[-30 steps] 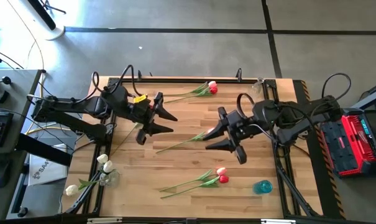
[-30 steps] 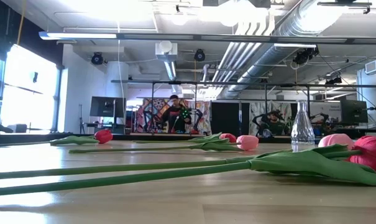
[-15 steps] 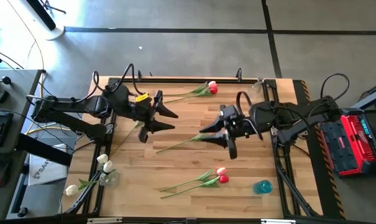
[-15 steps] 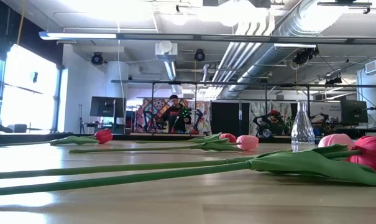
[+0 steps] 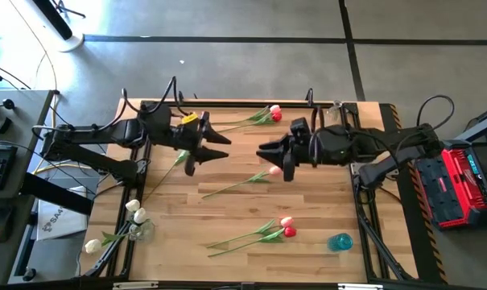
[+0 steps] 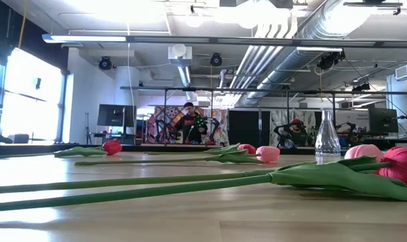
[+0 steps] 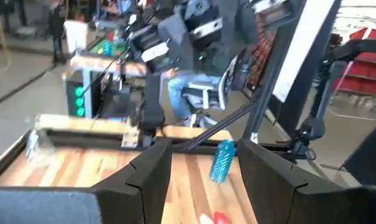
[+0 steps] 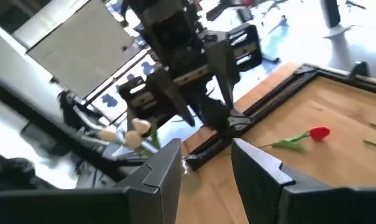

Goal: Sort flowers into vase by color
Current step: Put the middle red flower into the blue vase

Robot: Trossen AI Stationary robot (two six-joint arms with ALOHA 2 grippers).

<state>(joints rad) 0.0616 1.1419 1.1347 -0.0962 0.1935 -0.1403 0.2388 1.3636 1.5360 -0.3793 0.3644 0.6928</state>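
Note:
Both grippers hover open above the table's middle and face each other, touching nothing. My left gripper (image 5: 220,147) (image 7: 203,158) is on the left, my right gripper (image 5: 267,155) (image 8: 206,152) on the right. One pink tulip (image 5: 263,172) lies flat just near-side of them. A red and a pink tulip (image 5: 271,113) lie at the far edge. Another pink-and-red pair (image 5: 287,229) (image 6: 391,161) lies toward the near edge. White tulips (image 5: 135,213) (image 8: 138,134) stand with their stems in a clear vase at the near left.
A blue vase (image 5: 340,242) (image 7: 223,160) stands near the near right corner. A clear vase (image 5: 335,109) (image 6: 327,138) stands at the far right corner. One white tulip (image 5: 91,246) leans out of the near left vase. A red toolbox (image 5: 464,181) sits beyond the right edge.
My right gripper has moved toward the far edge and the left, turning level to face the left gripper. My left gripper has shifted slightly toward the far edge. No flower has moved.

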